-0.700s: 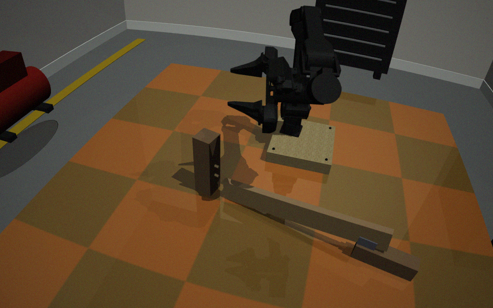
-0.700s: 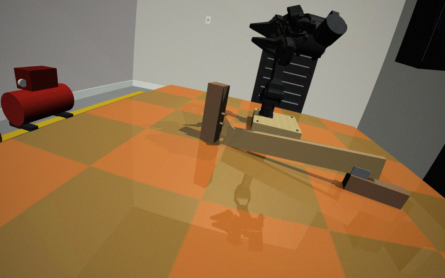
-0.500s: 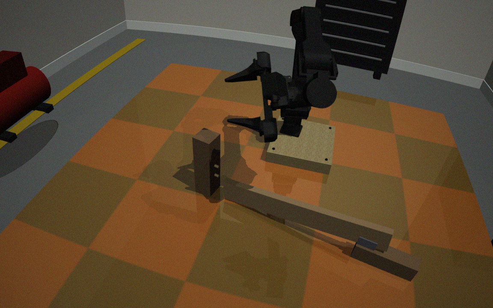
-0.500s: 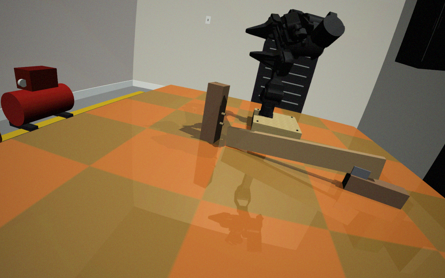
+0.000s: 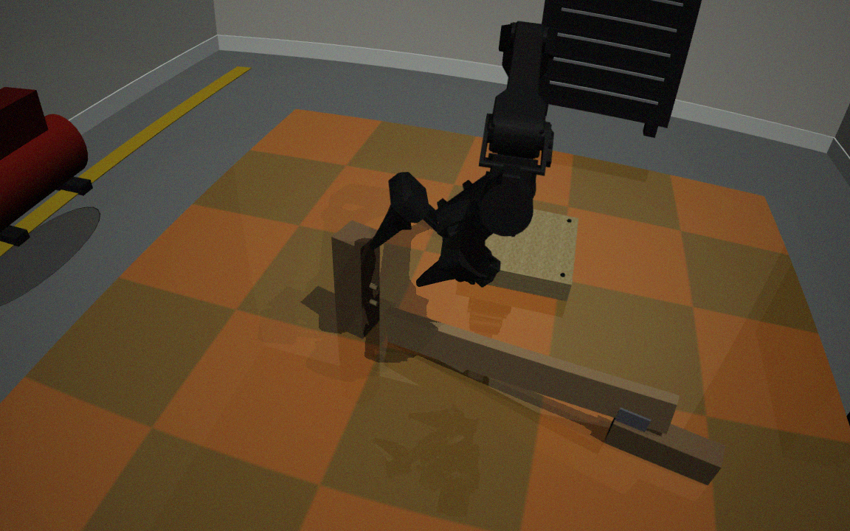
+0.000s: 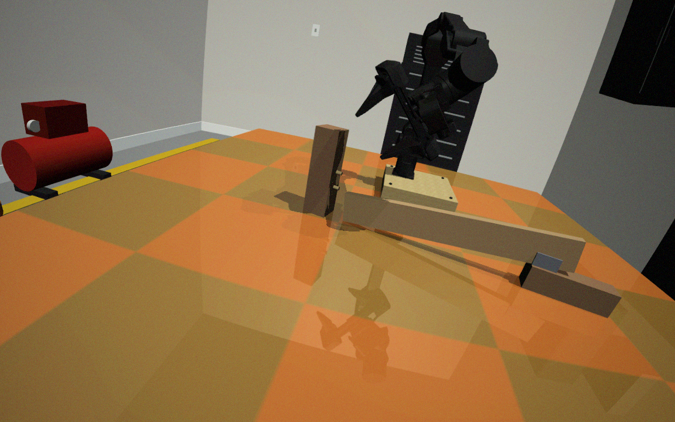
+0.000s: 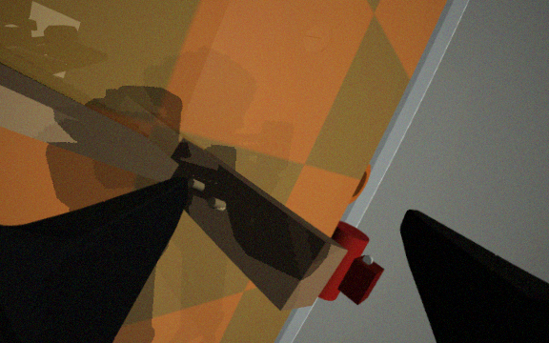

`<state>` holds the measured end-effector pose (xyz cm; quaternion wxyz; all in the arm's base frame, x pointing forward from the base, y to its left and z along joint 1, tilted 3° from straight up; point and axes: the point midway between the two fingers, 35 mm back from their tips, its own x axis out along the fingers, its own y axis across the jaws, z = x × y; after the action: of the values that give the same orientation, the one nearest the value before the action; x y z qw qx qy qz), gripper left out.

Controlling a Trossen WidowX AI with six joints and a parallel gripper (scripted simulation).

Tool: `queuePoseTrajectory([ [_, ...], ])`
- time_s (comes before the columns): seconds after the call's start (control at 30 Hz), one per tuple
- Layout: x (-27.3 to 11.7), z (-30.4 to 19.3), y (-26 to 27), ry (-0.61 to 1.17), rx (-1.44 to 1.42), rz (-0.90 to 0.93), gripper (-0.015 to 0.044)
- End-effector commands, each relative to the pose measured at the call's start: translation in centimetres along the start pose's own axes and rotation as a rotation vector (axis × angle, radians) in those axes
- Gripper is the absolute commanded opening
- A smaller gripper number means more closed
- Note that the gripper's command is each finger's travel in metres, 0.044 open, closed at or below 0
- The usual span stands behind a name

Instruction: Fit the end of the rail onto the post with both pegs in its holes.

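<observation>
The long wooden rail (image 5: 533, 369) (image 6: 460, 231) (image 7: 12, 102) slopes down from the bracket (image 5: 632, 420) (image 6: 547, 261) on the footboard block (image 5: 665, 455) (image 6: 570, 293) to the table. Its near end is low in front of the upright post (image 5: 349, 284) (image 6: 321, 167). Two pegs, the upper (image 5: 373, 285) (image 6: 338, 172) and lower (image 5: 373, 302) (image 6: 336, 187), are bare above that end. The rail's holes cannot be seen. My gripper (image 5: 395, 265) (image 6: 369, 136) (image 7: 296, 204) is wide open and empty, tilted, above the rail's near end and on the arm's side of the post.
The arm's pale base plate (image 5: 540, 247) (image 6: 418, 189) is behind the rail. The post stands tall beside the gripper. A red compressor (image 5: 18, 171) (image 6: 59, 155) is beyond the table's left side, and a black drawer cabinet (image 5: 613, 66) is behind the arm.
</observation>
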<state>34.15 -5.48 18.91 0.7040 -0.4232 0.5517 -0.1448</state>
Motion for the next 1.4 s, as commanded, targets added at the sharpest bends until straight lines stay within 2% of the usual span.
queuePoseTrajectory([
  [0.0, 1.7, 1.5, 8.5, -0.337, -0.774, 0.677, 0.0440],
  [0.13, 1.4, 1.7, 9.3, -0.430, -0.880, 0.733, 0.0440],
  [0.83, 1.2, 1.6, 9.6, -0.431, -0.880, 0.733, 0.0440],
  [1.37, 3.0, 1.8, 11.3, -0.431, -0.880, 0.733, 0.0440],
])
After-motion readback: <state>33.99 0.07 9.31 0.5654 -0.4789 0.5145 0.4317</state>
